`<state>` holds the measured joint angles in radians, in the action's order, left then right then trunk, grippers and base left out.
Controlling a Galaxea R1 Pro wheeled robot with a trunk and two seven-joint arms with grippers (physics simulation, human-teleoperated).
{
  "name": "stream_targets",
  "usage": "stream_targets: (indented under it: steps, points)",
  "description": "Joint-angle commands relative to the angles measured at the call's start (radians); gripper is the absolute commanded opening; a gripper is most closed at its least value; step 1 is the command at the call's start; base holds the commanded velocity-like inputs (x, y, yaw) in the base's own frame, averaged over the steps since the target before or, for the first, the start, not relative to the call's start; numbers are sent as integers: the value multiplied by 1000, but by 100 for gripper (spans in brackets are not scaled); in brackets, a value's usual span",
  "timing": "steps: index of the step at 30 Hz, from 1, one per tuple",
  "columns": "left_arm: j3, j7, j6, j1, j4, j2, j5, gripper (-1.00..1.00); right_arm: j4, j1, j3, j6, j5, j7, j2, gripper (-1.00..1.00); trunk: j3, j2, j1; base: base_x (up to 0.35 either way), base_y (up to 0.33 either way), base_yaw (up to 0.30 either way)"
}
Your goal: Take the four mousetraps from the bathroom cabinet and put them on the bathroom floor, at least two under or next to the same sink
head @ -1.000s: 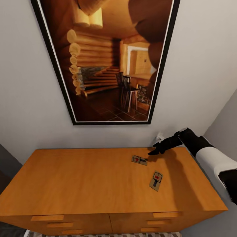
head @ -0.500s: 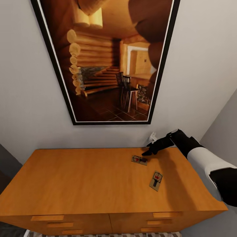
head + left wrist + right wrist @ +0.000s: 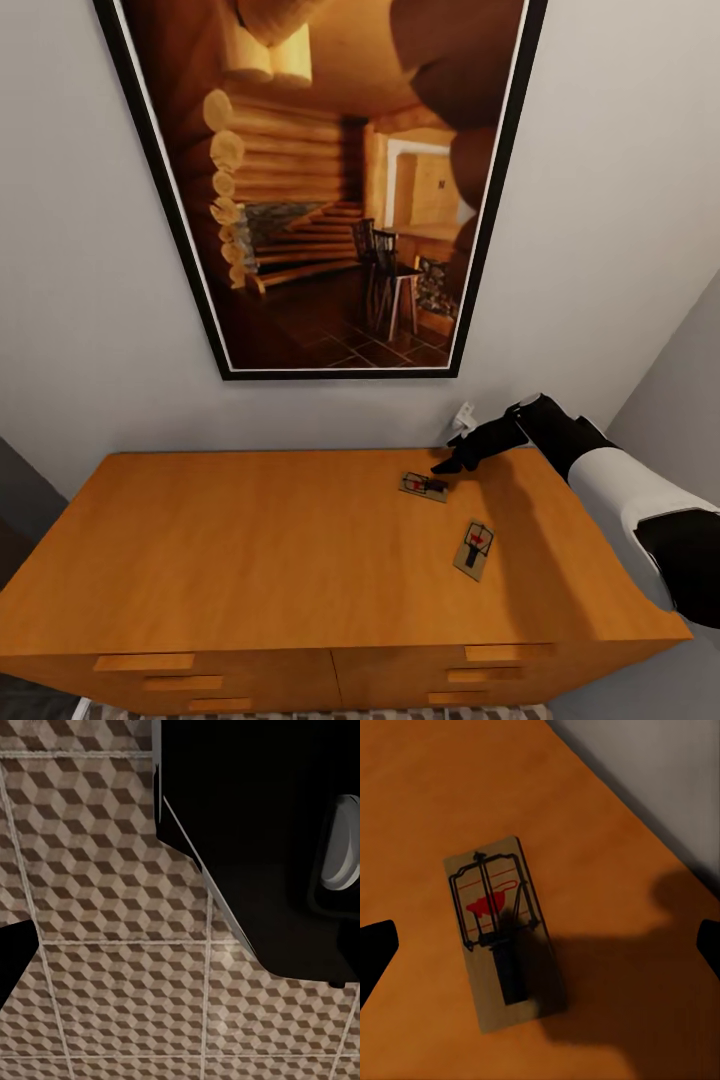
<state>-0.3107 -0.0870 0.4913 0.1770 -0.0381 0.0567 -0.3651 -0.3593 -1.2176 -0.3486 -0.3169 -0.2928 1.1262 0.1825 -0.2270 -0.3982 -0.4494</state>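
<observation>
Two mousetraps lie on the orange-brown cabinet [image 3: 250,560] top, one farther back [image 3: 423,487] and one nearer the front [image 3: 474,549]. My right gripper [image 3: 452,462] hovers just behind and above the far trap, open and holding nothing. In the right wrist view that mousetrap [image 3: 499,945] lies between the spread fingertips [image 3: 375,952] of the right gripper [image 3: 540,945], below them on the wood. My left gripper [image 3: 180,952] hangs low over the cube-patterned bathroom floor [image 3: 112,870], empty, with one fingertip [image 3: 11,960] at the picture's edge. The bathroom sink is out of view.
A large framed picture [image 3: 330,180] of a log cabin hangs on the white wall behind the cabinet. Drawer handles [image 3: 145,662] run along the cabinet front. A grey wall [image 3: 690,380] closes in on the right. My own dark body [image 3: 262,832] looms beside the left gripper.
My right gripper moved left towards the far mousetrap, then held still. Both mousetraps stayed put.
</observation>
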Motion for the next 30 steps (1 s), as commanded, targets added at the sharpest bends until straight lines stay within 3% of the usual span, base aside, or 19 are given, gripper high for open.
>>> stream_targets:
  steps: [1, 18, 30]
  points:
    - [-4, -8, 4, -1, -2, 0, -11, 100, -1, 0, 0, -10, -3, 4, 0, 100, -2, -2, -1, 0, 0, 0]
    - [-4, -8, 4, -1, -1, 0, -11, 100, 27, 3, 0, -9, -12, 3, -1, 100, -2, -2, -1, 0, 40, 0]
    - [-4, -8, 4, -1, -2, 0, -11, 100, 81, 28, 0, 87, -31, 4, -6, 100, -2, -2, -1, 0, 0, 0]
